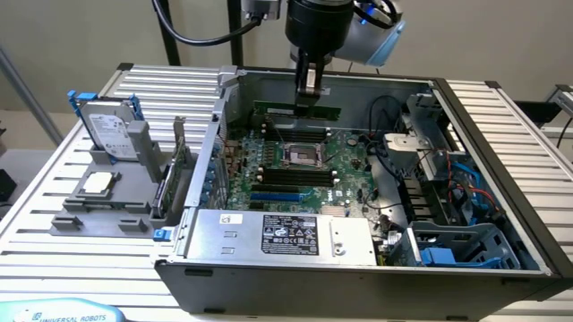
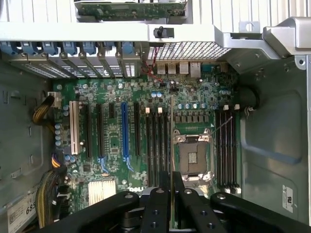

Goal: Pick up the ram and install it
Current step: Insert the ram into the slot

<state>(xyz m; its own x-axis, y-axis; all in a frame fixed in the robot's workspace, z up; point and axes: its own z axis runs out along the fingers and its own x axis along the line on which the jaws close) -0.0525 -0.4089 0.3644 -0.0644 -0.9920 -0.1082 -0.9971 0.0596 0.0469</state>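
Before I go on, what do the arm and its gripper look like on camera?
The arm ends in a black cylindrical wrist next to a silver joint with a pale blue cap. Black cables loop beside it. The gripper is black: linked bars with round pivot pins, tapering to two slim, flat jaws.

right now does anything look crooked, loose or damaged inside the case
Nothing stands out. The gripper holds the ram on edge above the motherboard, running in line with the memory slots, not skewed. The processor socket looks empty, but nothing looks bent, loose or broken.
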